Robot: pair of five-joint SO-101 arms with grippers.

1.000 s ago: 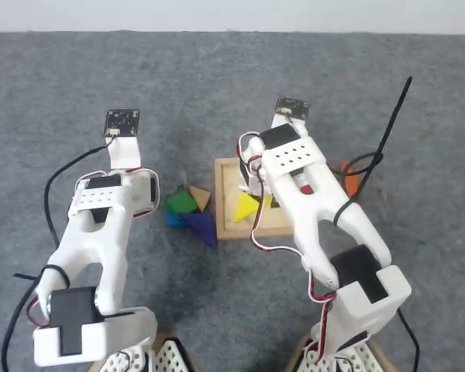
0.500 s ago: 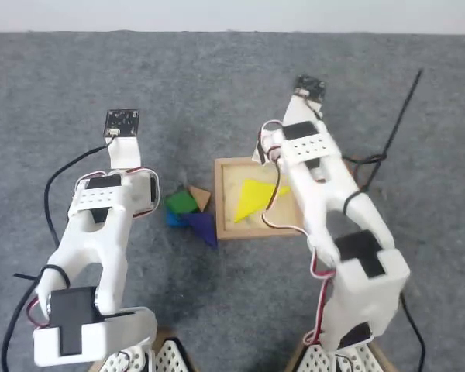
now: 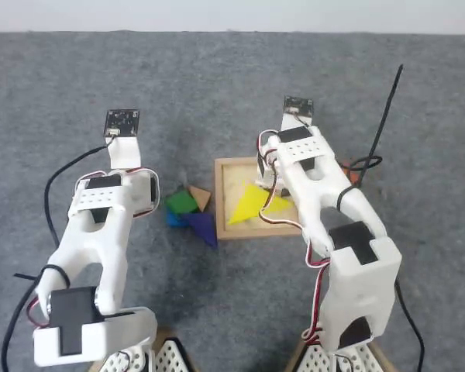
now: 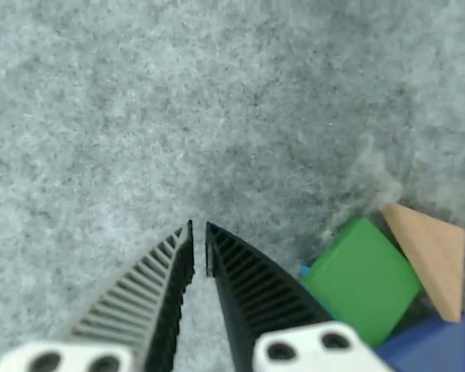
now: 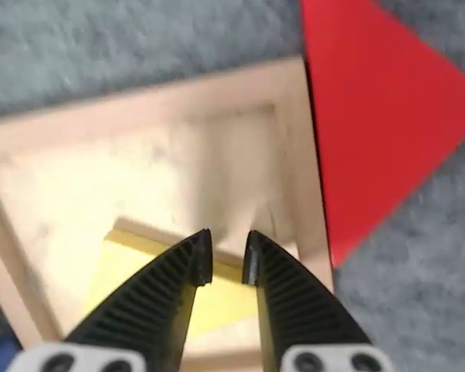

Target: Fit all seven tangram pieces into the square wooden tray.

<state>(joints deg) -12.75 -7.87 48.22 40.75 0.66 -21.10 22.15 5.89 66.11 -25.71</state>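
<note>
A grey, felt-covered table (image 3: 217, 85) carries everything. Near its middle sits the square wooden tray (image 3: 219, 203). At the tray's 9 o'clock, just beside its rim, four loose pieces huddle together: a green square (image 3: 180, 203), a tan triangle (image 3: 201, 197), a blue piece (image 3: 173, 220) (only part of it shows) and a purple piece (image 3: 204, 227). At the tray's 3 o'clock, close against the rim, lies a red triangle (image 5: 372, 116).

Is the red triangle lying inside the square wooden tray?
No, in the right wrist view the red triangle lies on the grey carpet, outside the rim of the tray.
</note>
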